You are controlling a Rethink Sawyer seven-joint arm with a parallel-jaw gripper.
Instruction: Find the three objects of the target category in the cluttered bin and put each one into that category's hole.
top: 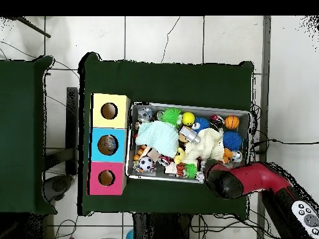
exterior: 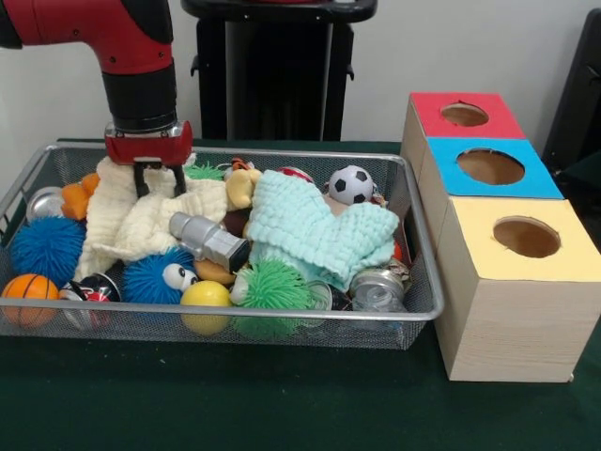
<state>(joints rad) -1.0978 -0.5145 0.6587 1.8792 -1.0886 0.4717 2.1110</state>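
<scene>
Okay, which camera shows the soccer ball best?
The front view: the soccer ball sits unobstructed at the bin's far side, its black and white patches plain. In the overhead view it is only a small patterned blob nearest the red box.

Claw (exterior: 159,178) down, prongs wide apart

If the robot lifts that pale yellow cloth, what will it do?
The pale yellow cloth lies rumpled over the toys, so it would probably droop limply. It looks light. Draped between the blue fuzzy balls, it might drag neighbours along.
</scene>
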